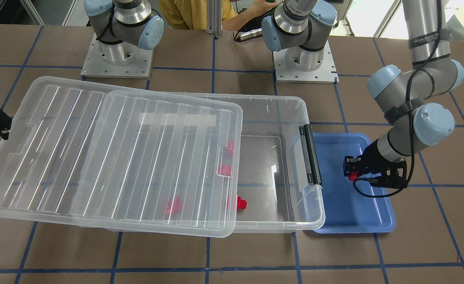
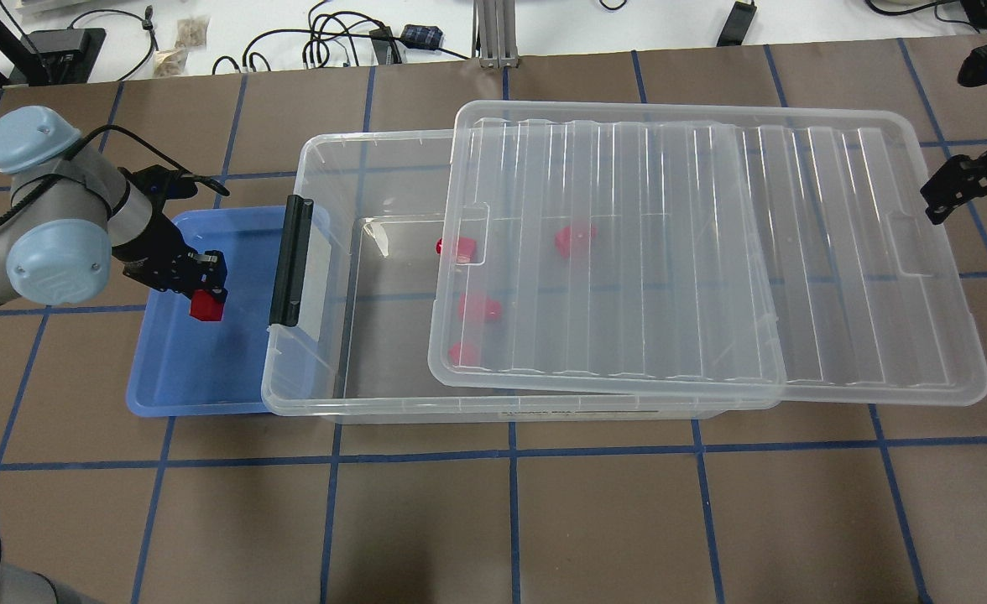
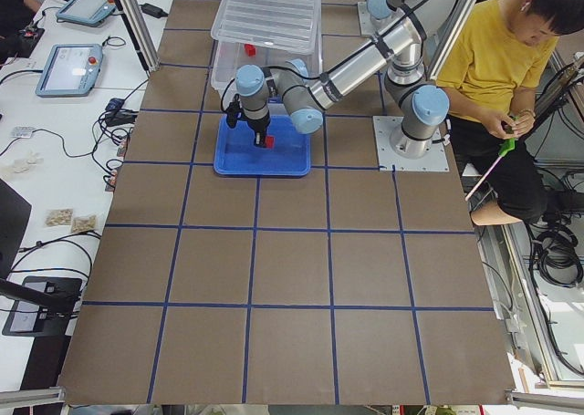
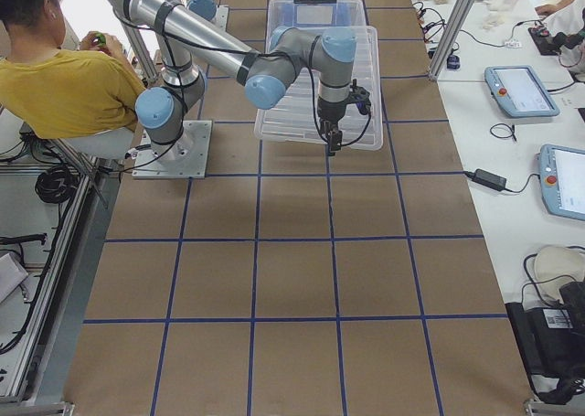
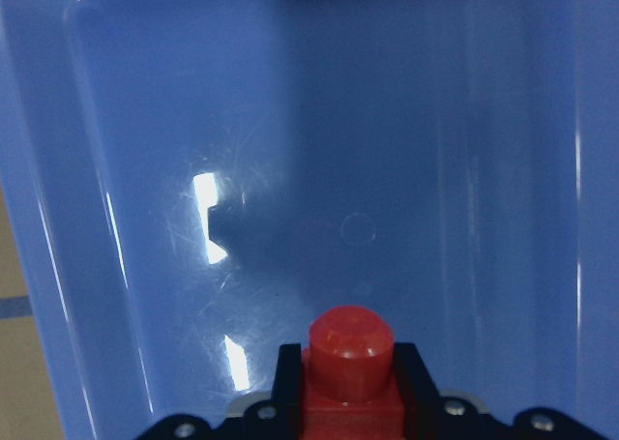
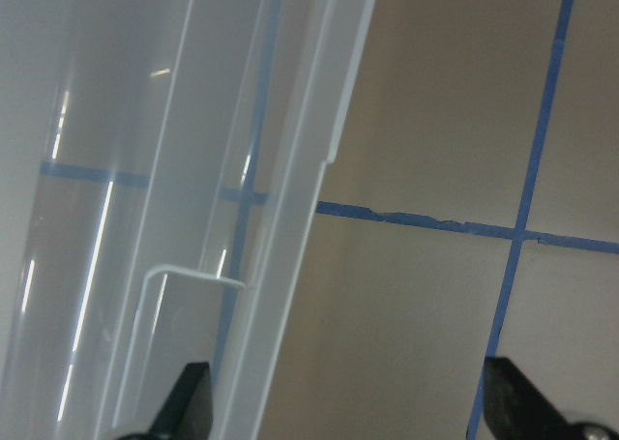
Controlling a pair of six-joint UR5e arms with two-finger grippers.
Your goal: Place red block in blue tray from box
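Note:
My left gripper (image 1: 352, 171) is shut on a red block (image 2: 206, 307) and holds it over the blue tray (image 2: 174, 377), stub pointing sideways. The block (image 5: 350, 363) sits between the black fingers in the left wrist view. The clear box (image 2: 292, 403) stands beside the tray, its black latch (image 2: 292, 260) facing it. Its ribbed lid (image 2: 712, 252) is slid aside and rests askew over the box's far end. Several more red blocks (image 2: 480, 308) lie inside, mostly under the lid. My right gripper (image 2: 951, 189) is open at the lid's outer edge and touches nothing.
The lid (image 1: 98, 157) overhangs the box toward my right side. The two arm bases (image 1: 117, 59) stand behind the box. A person in a yellow shirt (image 1: 192, 12) sits behind the robot. Brown table with blue tape lines (image 2: 510, 453) lies in front.

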